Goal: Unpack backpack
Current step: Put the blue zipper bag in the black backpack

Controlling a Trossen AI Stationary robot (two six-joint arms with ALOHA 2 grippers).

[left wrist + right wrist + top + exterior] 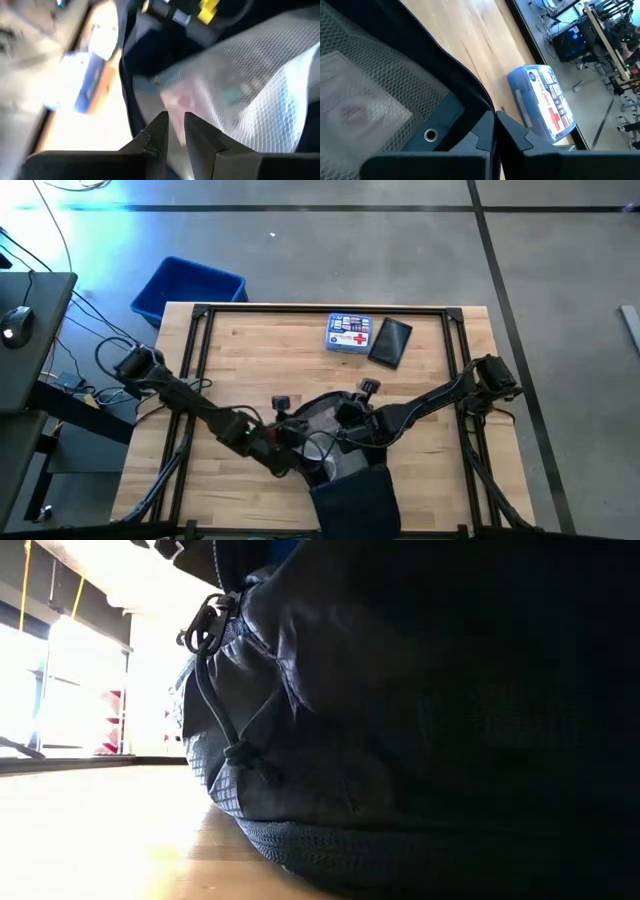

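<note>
The dark backpack [355, 495] lies on its side at the table's near edge, its mouth open toward the far side; it fills the low view [400, 740]. A white mesh pouch [250, 85] with flat things inside sits in the open mouth [365, 90]. My left gripper [176, 117] reaches in from the table's left [300, 448], its fingers nearly together over the mesh. My right gripper [494, 114] comes from the right [352, 420] and is shut on the backpack's rim. My left gripper moves over the mesh pouch, holding nothing between its two fingers, with a thin gap left between the tips. It comes slanting down from the table's left. The pouch spreads out beyond the fingers, inside the backpack's mouth. My right gripper pinches the backpack's dark zippered rim [481, 99] between its two shut fingers. It comes slanting down from the table's right. The rim is held up, so the mouth stays open, while the backpack's body rests on the table.
A blue first-aid box [349, 333] and a flat black pouch [390, 342] lie near the table's far edge. A blue bin [188, 288] stands on the floor beyond the far left corner. Bare wood lies to the left and right of the backpack.
</note>
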